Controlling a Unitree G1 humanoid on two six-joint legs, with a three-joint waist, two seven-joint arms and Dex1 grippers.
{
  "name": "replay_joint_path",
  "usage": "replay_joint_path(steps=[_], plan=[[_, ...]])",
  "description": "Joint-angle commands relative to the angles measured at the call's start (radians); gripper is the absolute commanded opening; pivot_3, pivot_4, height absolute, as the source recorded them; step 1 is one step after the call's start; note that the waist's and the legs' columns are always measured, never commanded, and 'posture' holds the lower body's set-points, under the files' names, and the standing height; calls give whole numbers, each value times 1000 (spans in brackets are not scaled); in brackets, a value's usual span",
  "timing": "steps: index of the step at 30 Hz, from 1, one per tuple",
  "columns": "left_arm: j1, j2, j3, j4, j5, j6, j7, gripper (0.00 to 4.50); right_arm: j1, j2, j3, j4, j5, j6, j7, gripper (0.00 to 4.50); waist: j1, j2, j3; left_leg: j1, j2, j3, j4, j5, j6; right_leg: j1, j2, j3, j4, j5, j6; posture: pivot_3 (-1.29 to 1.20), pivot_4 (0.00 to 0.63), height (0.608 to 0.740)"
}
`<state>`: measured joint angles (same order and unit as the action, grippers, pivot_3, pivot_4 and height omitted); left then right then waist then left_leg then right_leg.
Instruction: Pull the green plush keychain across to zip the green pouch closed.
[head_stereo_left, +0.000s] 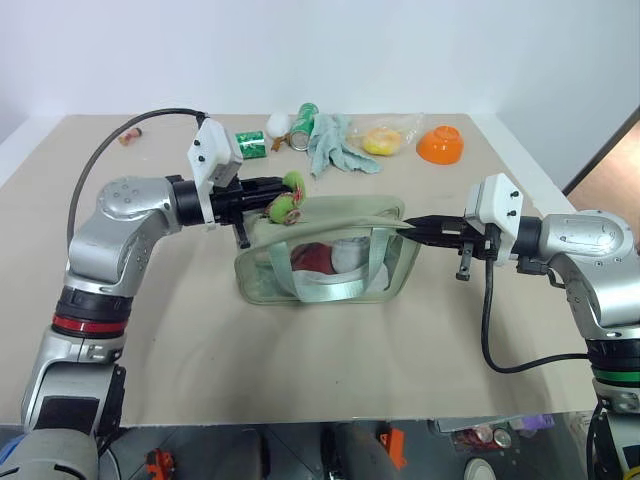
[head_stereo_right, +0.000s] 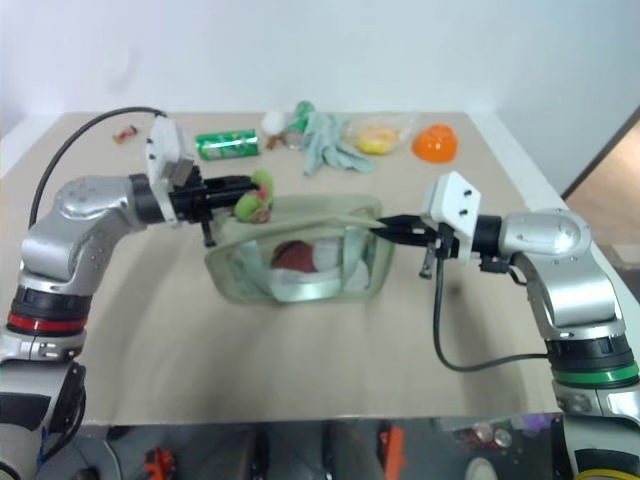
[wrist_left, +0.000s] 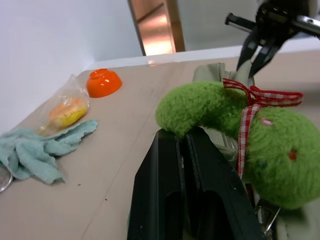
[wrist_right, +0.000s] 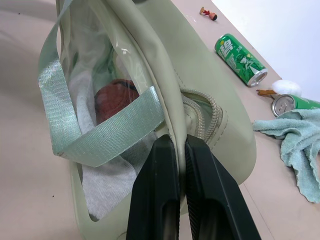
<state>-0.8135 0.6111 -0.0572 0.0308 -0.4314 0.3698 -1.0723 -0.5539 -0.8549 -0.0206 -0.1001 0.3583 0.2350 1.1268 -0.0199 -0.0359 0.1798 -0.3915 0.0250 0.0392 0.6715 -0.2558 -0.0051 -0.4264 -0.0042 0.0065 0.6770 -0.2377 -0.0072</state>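
Green plush keychain (head_stereo_left: 286, 203) clamped in left claw (head_stereo_left: 268, 198), one green pouch (head_stereo_left: 330, 262) edge pinched by right claw (head_stereo_left: 412, 226).

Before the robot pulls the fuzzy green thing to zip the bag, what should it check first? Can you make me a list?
1. Left gripper shut on the small fuzzy green plush keychain with the red checked ribbon: ok.
2. Right gripper shut on the end fabric of the pale olive-green pouch with clear plastic sides, holding it steady: ok.
3. Pouch zipper closed: not ok, it looks open.
4. Things inside staying below the zipper line: ok.
5. Green soda cans, crumpled pale green cloth and orange bowl away from the pouch: ok.
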Motion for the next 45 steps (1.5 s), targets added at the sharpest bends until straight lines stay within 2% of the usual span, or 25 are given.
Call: replay_joint_path(steps=[1,9,12,21,23,32,34,40,43,45], plan=[[-36,27,-19,6,39,-59,-61,8,3,-18,-39,-36,3,2,-11,0,0,0,0,0,0,0,0,0,0,0,0,0,0,0,0,0,150,740],[-89,44,-11,86,96,-145,-120,8,-8,-7,-25,-23,-2,-4,-12,0,0,0,0,0,0,0,0,0,0,0,1,0,0,0,0,0,150,740],[-108,52,-9,106,101,-167,-147,935,-17,-4,-21,-11,-5,-9,-8,0,0,0,0,0,0,0,0,0,0,0,1,0,0,0,0,0,150,740],[-108,119,29,68,59,-95,-200,4101,-36,4,-11,9,-10,-17,2,0,-1,0,0,0,0,0,0,0,0,0,1,0,0,0,1,0,150,740],[-90,144,49,54,52,-76,-192,4434,-38,5,-10,12,-10,-18,4,0,-1,0,0,0,0,0,0,0,0,0,1,0,0,0,1,0,150,740],[-3,213,201,12,9,48,-56,4434,-58,13,3,45,-17,-34,17,0,-2,0,0,0,1,0,0,0,0,0,0,0,0,0,1,0,150,740],[57,226,248,-43,-31,114,-25,4434,-61,14,6,51,-17,-38,21,0,-2,0,0,0,1,0,0,0,0,-1,0,0,0,0,1,0,150,740],[342,181,450,-362,-314,432,142,4434,-70,15,8,67,-18,-43,35,0,-2,0,0,0,1,0,0,0,0,-1,-1,1,0,-1,1,0,150,740],[440,150,475,-493,-435,510,203,4434,-73,18,8,72,-17,-42,38,0,1,-1,0,0,1,0,1,0,0,0,-2,0,1,-1,2,0,150,740],[486,131,457,-561,-462,516,240,4434,-75,20,11,72,-18,-41,38,0,0,-1,0,1,1,0,1,0,0,1,-2,0,1,0,2,0,150,740]])
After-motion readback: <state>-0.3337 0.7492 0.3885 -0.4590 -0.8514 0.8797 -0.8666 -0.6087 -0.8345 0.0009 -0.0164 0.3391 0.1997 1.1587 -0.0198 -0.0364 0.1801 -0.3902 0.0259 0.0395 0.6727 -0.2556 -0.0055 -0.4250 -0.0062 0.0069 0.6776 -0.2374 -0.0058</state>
